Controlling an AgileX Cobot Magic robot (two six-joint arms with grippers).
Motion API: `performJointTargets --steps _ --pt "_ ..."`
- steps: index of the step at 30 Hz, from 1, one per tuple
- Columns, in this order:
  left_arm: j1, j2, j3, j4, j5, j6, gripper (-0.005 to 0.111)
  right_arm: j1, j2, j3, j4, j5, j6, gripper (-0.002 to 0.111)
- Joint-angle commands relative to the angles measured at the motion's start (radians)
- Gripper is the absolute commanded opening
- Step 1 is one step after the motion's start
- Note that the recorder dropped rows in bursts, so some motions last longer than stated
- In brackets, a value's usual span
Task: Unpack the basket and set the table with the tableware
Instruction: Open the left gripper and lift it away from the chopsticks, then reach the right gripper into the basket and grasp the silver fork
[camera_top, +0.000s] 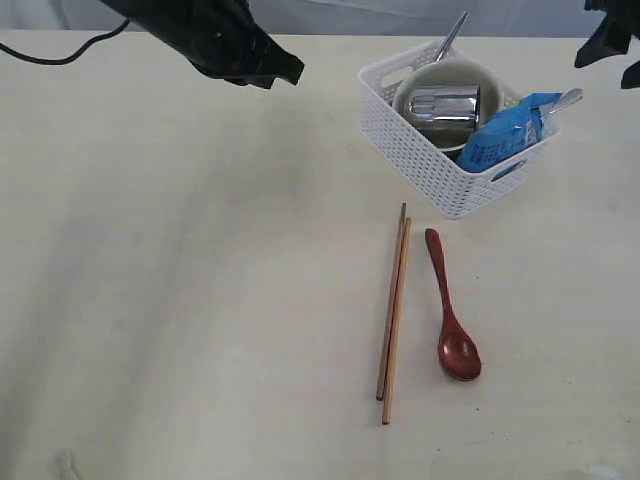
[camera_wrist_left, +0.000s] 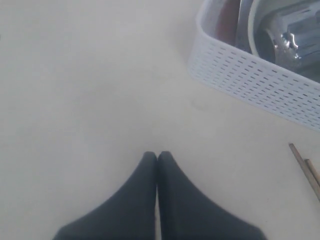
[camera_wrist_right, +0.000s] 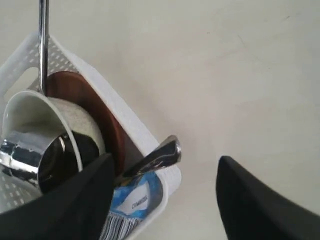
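Pale cream surface (camera_top: 150, 300), faintly grained, under soft even light; beyond the left hand (camera_top: 288, 72) a grey-white backdrop strip (camera_top: 350, 15) runs along its far edge.

The left gripper (camera_wrist_left: 157, 156) hovers over the pale table (camera_wrist_left: 75, 75), its two dark jaws pressed together with nothing between them; ahead and off to one side stands the white perforated basket (camera_wrist_left: 260, 80); inside it show a cream bowl (camera_wrist_left: 254, 30), a shiny steel cup (camera_wrist_left: 295, 30) and a sliver of brown plate (camera_wrist_left: 227, 20); two chopsticks (camera_wrist_left: 306, 167) lie on the table near the basket's wall.
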Motion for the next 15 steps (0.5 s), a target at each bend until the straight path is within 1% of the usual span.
performJointTargets --steps 1,5,10,15 --pt "-0.001 -0.012 0.035 -0.015 -0.024 0.008 0.0 -0.005 0.004 0.081 0.075 -0.155 0.009 0.057" --pt "-0.001 -0.012 0.042 -0.017 -0.024 0.008 0.0 -0.005 0.009 0.13 0.091 -0.257 0.004 0.057" --pt "-0.001 -0.012 0.042 -0.038 -0.026 0.011 0.0 0.006 0.036 0.135 0.117 -0.264 -0.004 0.057" --pt "-0.001 -0.012 0.042 -0.04 -0.026 0.011 0.0 0.033 0.075 0.135 0.195 -0.301 -0.053 0.057"
